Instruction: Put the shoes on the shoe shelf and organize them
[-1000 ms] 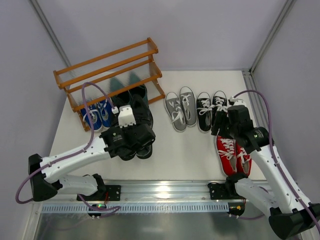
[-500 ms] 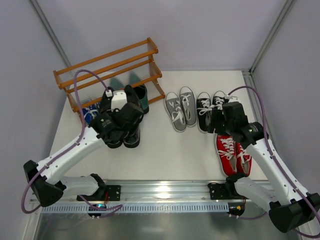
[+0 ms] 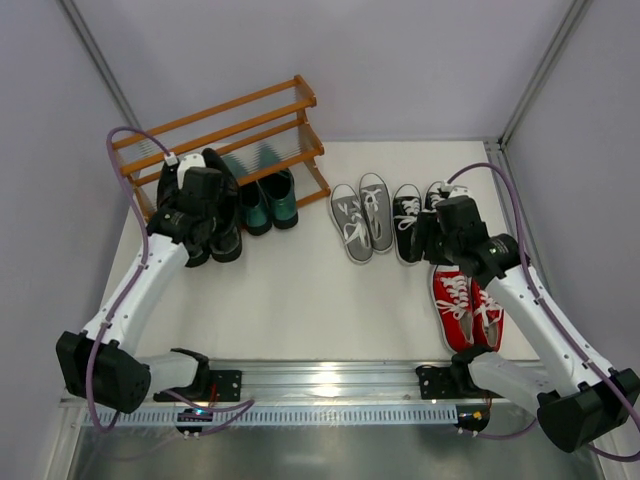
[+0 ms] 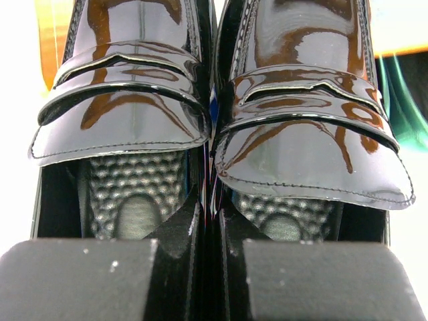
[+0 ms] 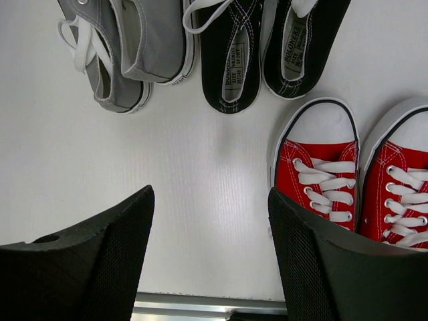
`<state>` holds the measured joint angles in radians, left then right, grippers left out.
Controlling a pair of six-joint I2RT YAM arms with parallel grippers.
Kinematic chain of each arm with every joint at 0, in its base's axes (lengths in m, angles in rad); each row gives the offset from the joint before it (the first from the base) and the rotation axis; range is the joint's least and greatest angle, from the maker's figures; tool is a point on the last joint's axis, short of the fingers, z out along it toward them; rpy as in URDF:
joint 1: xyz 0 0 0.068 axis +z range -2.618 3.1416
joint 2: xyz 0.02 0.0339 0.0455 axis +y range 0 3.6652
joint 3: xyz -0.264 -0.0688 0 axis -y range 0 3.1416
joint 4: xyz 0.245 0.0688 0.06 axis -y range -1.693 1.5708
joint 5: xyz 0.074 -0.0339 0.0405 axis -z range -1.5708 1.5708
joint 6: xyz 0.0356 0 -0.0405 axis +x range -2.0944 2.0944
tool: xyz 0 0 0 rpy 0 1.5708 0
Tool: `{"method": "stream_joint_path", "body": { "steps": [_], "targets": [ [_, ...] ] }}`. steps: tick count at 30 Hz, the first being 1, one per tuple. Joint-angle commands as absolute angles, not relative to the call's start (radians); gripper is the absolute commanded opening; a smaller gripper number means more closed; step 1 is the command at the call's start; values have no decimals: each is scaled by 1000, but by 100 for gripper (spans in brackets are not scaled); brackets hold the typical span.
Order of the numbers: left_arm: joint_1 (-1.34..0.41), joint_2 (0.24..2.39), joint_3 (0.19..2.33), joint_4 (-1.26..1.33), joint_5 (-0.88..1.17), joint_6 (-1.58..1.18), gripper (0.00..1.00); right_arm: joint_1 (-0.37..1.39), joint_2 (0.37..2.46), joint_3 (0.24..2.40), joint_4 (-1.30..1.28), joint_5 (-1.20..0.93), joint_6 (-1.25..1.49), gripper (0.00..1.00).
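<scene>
My left gripper (image 3: pixel 207 212) is shut on the pair of black leather loafers (image 3: pixel 222 200), pinching their inner walls together. It holds them in front of the left half of the orange-brown shoe shelf (image 3: pixel 215 120). The glossy loafers (image 4: pixel 214 120) fill the left wrist view, with shelf wood (image 4: pixel 53 27) behind. Dark green loafers (image 3: pixel 265 200) lie at the shelf's lowest tier. Grey sneakers (image 3: pixel 360 215), black-and-white sneakers (image 3: pixel 420 212) and red sneakers (image 3: pixel 465 305) lie on the table at the right. My right gripper (image 3: pixel 432 240) is open and empty above the table between them (image 5: pixel 210 254). The blue sneakers are hidden.
Grey walls stand close at the left and right. A metal rail (image 3: pixel 330 385) runs along the near edge. In the right wrist view the grey sneakers (image 5: pixel 127 47), black-and-white sneakers (image 5: pixel 267 47) and red sneakers (image 5: pixel 348 174) ring a bare white patch.
My left arm has carried the black loafers from mid-table back and left to the shelf front, uncovering the green loafers and covering the blue sneakers. My right gripper has shifted slightly back and left.
</scene>
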<state>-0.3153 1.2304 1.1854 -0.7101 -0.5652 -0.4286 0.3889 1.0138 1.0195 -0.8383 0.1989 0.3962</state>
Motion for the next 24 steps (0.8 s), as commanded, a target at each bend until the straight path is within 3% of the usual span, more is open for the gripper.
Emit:
{"method": "stream_joint_path", "body": {
  "steps": [1,24],
  "targets": [
    [-235,1219,1229,-422,-555,-331,0,396,1022,1052,-831,225,385,70],
    [-109,1356,1353,-224,-552,-210,0,407,1051,1086,-957,265,319,70]
  ]
}}
